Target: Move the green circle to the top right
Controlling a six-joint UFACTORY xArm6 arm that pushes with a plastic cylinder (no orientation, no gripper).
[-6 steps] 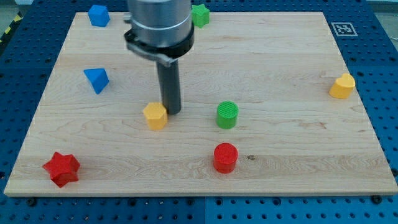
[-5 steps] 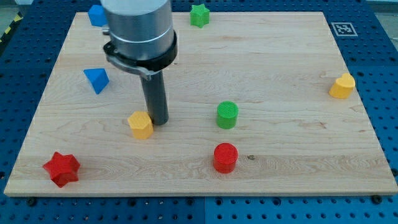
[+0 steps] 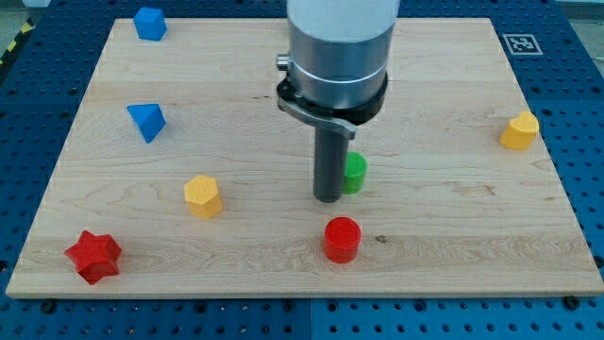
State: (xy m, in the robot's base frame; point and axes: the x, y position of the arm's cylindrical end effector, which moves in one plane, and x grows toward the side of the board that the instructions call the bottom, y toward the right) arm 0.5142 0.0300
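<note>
The green circle (image 3: 356, 174) lies near the middle of the wooden board (image 3: 444, 227), partly hidden behind my rod. My tip (image 3: 327, 197) rests on the board right at the circle's left and lower side, touching or nearly touching it. The arm's grey body covers the board's upper middle.
A red circle (image 3: 343, 239) lies just below my tip. A yellow hexagon block (image 3: 203, 196) is to the left. A red star (image 3: 93, 256) is at the bottom left. Two blue blocks (image 3: 146, 121) (image 3: 149, 23) are at the left. A yellow block (image 3: 519, 130) is at the right edge.
My tip left the yellow hexagon, which had slid down-left, and swung right to the green circle's left side. The green star at the top is now hidden behind the arm.
</note>
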